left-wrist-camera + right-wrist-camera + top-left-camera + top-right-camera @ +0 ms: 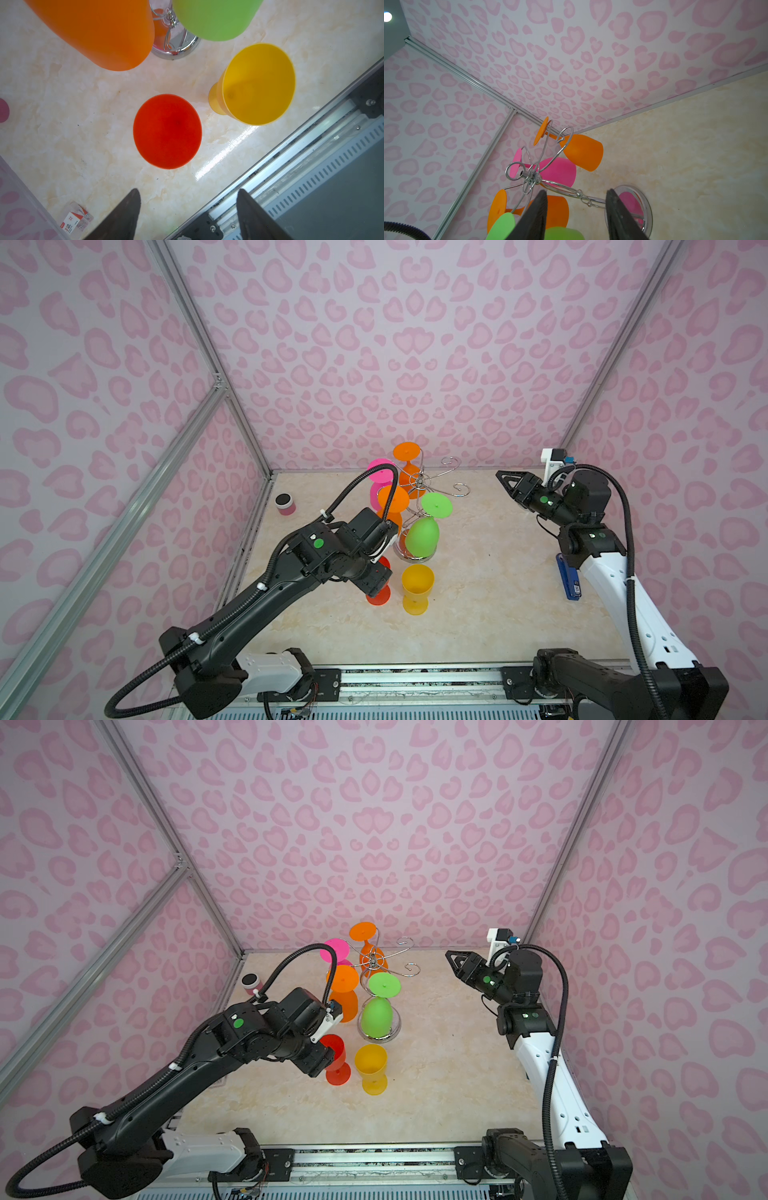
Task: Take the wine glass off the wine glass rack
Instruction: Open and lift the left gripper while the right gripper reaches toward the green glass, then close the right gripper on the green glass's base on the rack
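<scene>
Wine glass, red (337, 1057): in both top views it stands upright on the tabletop (436, 1094) beside a yellow glass (371, 1067), apart from the wine glass rack (374, 962), whose hooks carry other glasses (376, 1017) foot-up. Left wrist view: left claw (188, 214) spread and empty above the red rim, so the set-down appears complete. Right wrist view: right claw (576, 216) parted, empty, facing the rack, probably approaching it.

Both top views look down from high at the front, covering the whole worktop (498, 593). My left wrist camera looks straight down, close above the red glass (167, 134); my right wrist camera faces the wine glass rack (529, 176) sideways, from farther off.
</scene>
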